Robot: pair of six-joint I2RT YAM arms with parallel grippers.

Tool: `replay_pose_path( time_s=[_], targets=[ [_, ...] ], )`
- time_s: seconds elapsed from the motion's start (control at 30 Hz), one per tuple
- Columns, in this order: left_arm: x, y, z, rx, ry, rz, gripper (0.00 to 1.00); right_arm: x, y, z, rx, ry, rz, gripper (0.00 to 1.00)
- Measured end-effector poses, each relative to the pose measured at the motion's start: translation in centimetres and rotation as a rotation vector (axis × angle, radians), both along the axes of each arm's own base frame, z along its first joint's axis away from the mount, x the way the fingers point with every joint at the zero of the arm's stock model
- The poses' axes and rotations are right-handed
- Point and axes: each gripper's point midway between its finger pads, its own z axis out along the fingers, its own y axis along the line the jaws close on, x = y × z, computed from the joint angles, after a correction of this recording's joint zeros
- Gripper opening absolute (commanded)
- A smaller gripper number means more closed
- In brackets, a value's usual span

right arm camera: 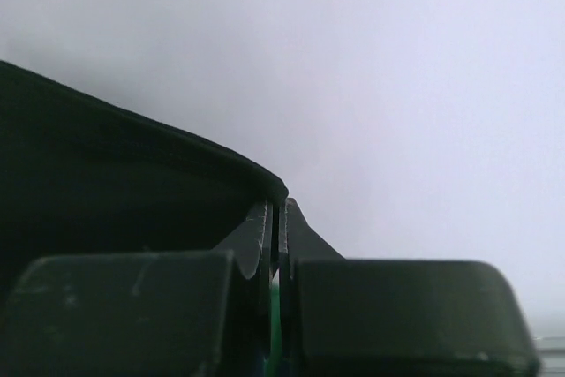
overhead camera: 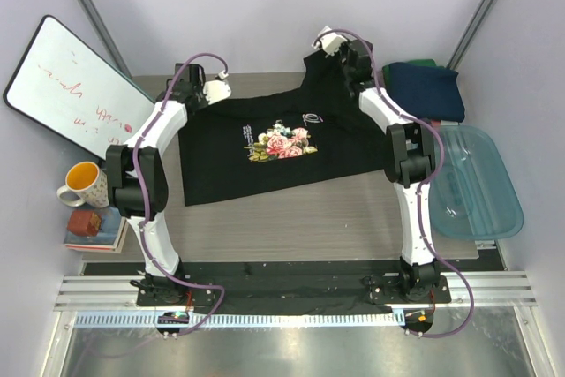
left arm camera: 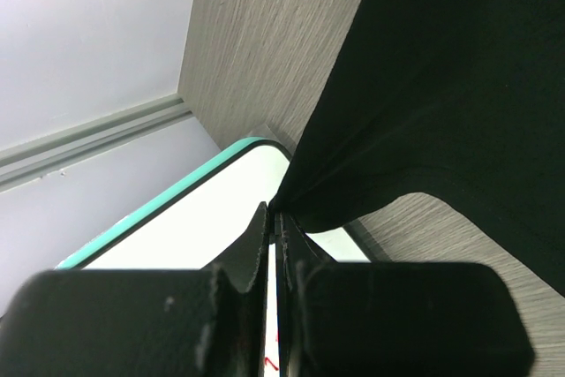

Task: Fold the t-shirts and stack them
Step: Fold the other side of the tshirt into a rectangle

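A black t-shirt [overhead camera: 265, 156] with a pink rose print lies spread across the table, print up. My left gripper [overhead camera: 214, 91] is at its far left corner. In the left wrist view that gripper [left arm camera: 274, 211] is shut on the black cloth [left arm camera: 424, 86], which hangs from the tips. My right gripper [overhead camera: 338, 45] holds the far right part of the shirt raised off the table. In the right wrist view that gripper [right arm camera: 275, 204] is shut on a fold of the black cloth [right arm camera: 106, 165]. A folded navy t-shirt [overhead camera: 429, 90] lies at the far right on a green one [overhead camera: 425, 64].
A translucent blue tub [overhead camera: 478, 184] sits at the right edge. A whiteboard [overhead camera: 72, 86] leans at the far left, its teal rim [left arm camera: 168, 200] just under my left gripper. A yellow-lined mug [overhead camera: 83, 184] and books [overhead camera: 94, 229] stand left of the table.
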Motion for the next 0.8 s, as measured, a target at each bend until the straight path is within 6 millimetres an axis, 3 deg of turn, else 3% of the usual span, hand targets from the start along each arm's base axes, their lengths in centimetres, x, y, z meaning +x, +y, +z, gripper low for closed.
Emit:
replay_pose_path(
  time_s=[0.4, 0.6, 0.8],
  targets=[
    [0.4, 0.3, 0.6, 0.006, -0.034, 0.017, 0.00, 0.4, -0.3, 3.1, 0.021, -0.069, 0.003, 0.01],
    [1.6, 0.3, 2.0, -0.006, -0.116, 0.033, 0.00, 0.9, -1.0, 5.0, 0.034, -0.136, -0.003, 0.01],
    [2.0, 0.0, 2.0, -0.007, -0.151, 0.030, 0.00, 1.1, -0.6, 5.0, 0.037, -0.142, 0.028, 0.01]
  ],
)
